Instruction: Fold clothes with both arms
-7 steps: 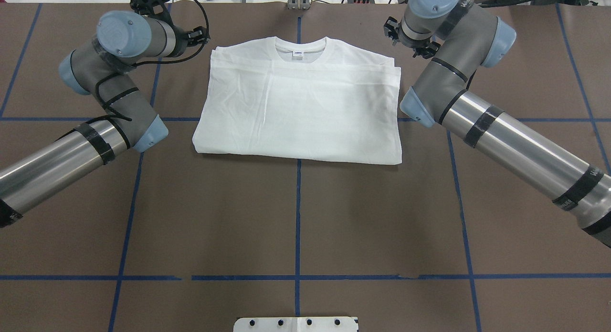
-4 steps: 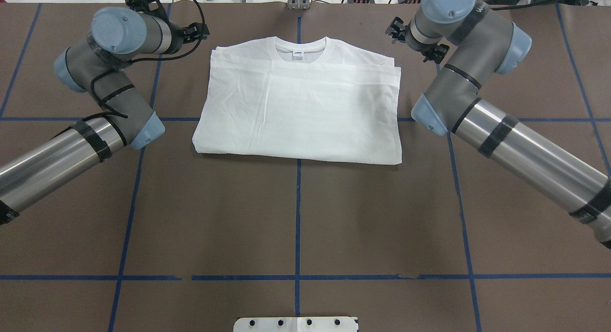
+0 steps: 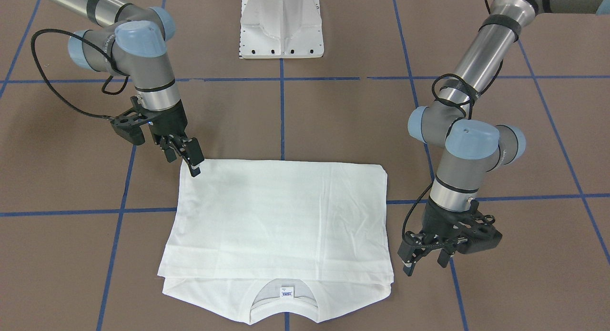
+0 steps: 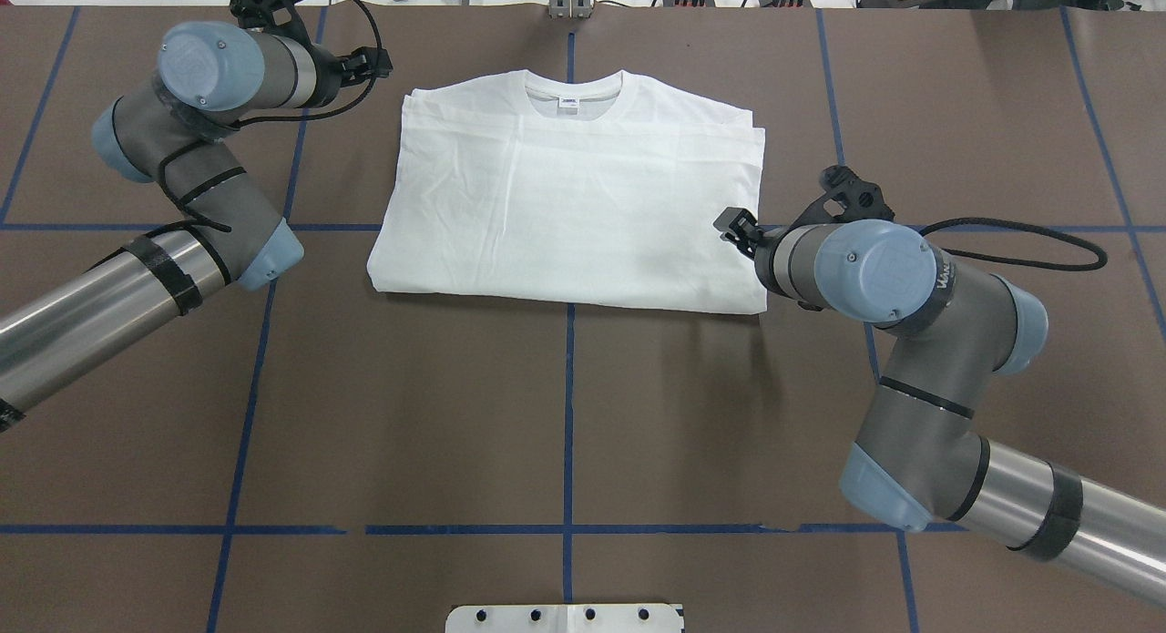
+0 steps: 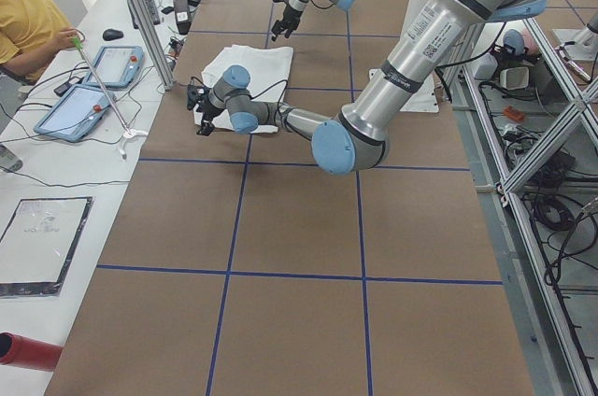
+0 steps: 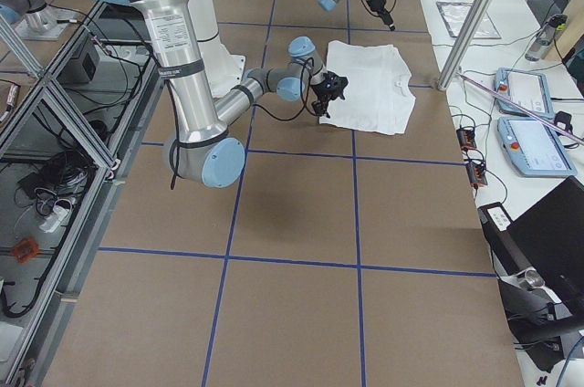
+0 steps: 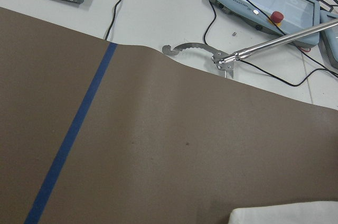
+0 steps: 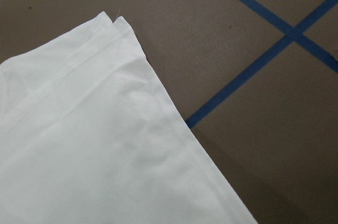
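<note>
The clothes are one white T-shirt (image 3: pixel 281 216), folded into a flat rectangle on the brown table, its ribbed collar (image 3: pixel 284 300) and small blue label toward the far edge. In the overhead view the T-shirt (image 4: pixel 574 205) lies centred between both arms. My right gripper (image 3: pixel 183 162) hangs open just over the shirt's near right hem corner, also seen as the right gripper (image 4: pixel 733 225). My left gripper (image 3: pixel 425 266) stands open above bare table beside the collar-end left corner, apart from the cloth. The right wrist view shows only the shirt (image 8: pixel 79 155) edge and table.
The white pedestal base (image 3: pixel 281 26) sits at the robot's side. Blue tape lines (image 4: pixel 568 414) grid the brown table. Beyond the far edge lie control tablets (image 7: pixel 264 2), cables and a metal rod (image 7: pixel 274 42). A person in yellow (image 5: pixel 28 4) sits there.
My right arm swung from the shirt's far collar-side corner back to its near hem corner. The left arm stayed nearly still. The shirt has not moved.
</note>
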Controlling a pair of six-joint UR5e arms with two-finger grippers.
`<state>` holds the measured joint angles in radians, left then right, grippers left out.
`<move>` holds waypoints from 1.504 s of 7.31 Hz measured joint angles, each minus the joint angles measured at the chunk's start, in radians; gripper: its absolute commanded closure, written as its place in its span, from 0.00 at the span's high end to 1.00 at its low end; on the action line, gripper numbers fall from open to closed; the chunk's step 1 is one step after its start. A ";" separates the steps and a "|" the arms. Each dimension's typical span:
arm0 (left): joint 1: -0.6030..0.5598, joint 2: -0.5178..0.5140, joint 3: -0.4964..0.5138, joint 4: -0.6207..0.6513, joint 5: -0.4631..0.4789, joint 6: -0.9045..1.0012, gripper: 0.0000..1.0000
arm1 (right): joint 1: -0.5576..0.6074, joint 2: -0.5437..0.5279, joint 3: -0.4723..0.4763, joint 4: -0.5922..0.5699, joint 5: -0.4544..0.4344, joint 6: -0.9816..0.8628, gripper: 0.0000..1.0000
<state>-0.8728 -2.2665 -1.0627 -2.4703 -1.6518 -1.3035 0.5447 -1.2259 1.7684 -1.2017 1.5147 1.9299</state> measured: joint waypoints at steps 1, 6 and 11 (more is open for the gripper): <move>0.000 0.000 -0.002 -0.002 0.001 0.000 1.00 | -0.023 0.002 -0.007 0.000 -0.014 0.024 0.86; 0.000 0.001 -0.005 -0.001 0.001 -0.001 1.00 | -0.049 0.004 -0.048 -0.004 -0.044 0.047 0.66; 0.002 0.007 -0.027 0.011 0.000 -0.006 1.00 | -0.076 -0.014 -0.020 -0.009 -0.069 0.080 0.75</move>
<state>-0.8713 -2.2591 -1.0894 -2.4591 -1.6521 -1.3098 0.4692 -1.2404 1.7488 -1.2104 1.4460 2.0104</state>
